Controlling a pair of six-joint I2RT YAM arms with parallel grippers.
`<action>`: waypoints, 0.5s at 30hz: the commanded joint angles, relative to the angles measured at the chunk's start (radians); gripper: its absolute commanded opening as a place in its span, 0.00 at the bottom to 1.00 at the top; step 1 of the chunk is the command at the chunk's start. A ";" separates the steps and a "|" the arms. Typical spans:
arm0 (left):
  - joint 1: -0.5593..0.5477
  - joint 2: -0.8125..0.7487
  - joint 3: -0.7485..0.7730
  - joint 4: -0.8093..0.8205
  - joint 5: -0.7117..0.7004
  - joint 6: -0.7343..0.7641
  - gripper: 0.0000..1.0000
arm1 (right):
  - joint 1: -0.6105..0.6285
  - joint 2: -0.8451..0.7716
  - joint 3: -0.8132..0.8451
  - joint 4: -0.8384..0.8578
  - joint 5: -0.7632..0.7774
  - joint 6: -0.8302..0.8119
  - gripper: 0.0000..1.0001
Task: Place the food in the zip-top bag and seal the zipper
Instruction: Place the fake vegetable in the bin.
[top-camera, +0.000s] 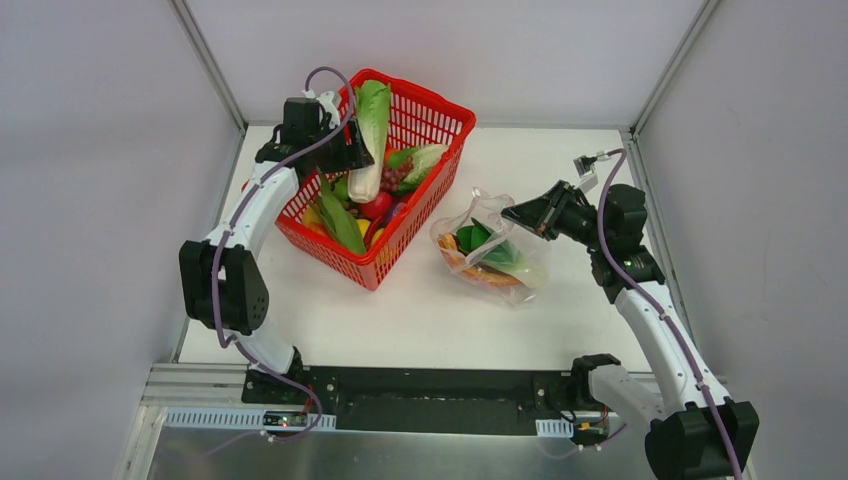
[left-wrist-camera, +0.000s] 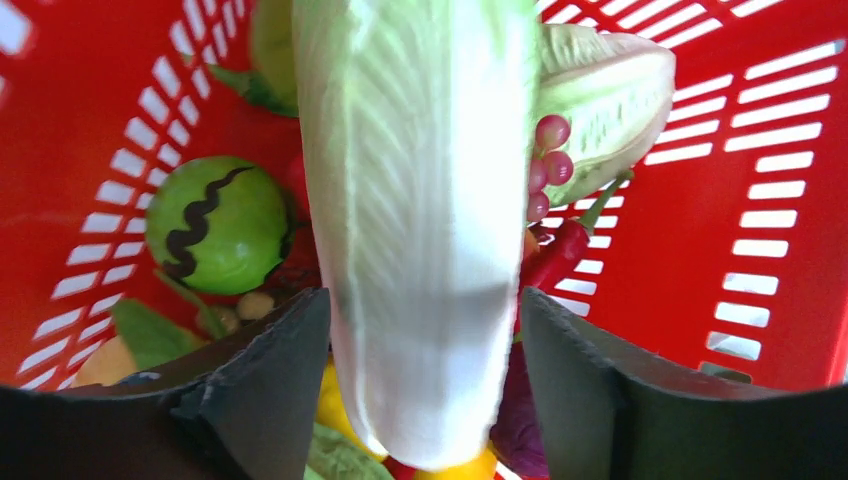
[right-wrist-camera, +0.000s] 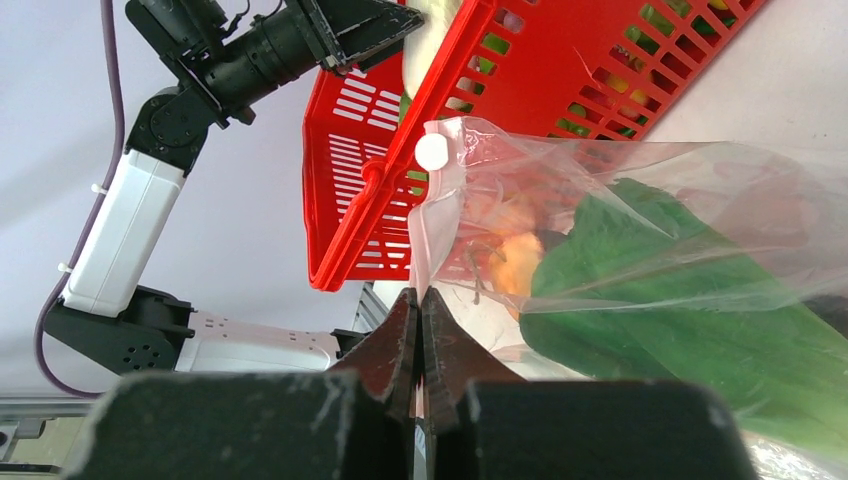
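Cabbage (left-wrist-camera: 420, 200) cropped, left gripper (left-wrist-camera: 425, 310) astride it, grip unclear, right gripper (right-wrist-camera: 420, 300) pinching zipper (right-wrist-camera: 428, 235)

The left arm (top-camera: 262, 205) reaches forward, elbow bent, wrist tipped down with its jaws parted, while the right arm (top-camera: 655, 320) bends up and leftward, its jaws pinched shut on the zipper (right-wrist-camera: 428, 235).
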 joint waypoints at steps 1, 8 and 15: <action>0.013 -0.080 0.066 -0.064 -0.138 0.091 0.73 | -0.001 -0.007 -0.001 0.045 0.002 0.011 0.00; 0.013 -0.122 0.114 -0.195 -0.131 0.176 0.82 | -0.002 -0.005 -0.008 0.042 0.003 0.016 0.00; -0.008 -0.315 -0.035 -0.378 -0.122 0.225 0.84 | -0.001 -0.009 -0.014 0.041 0.011 0.029 0.00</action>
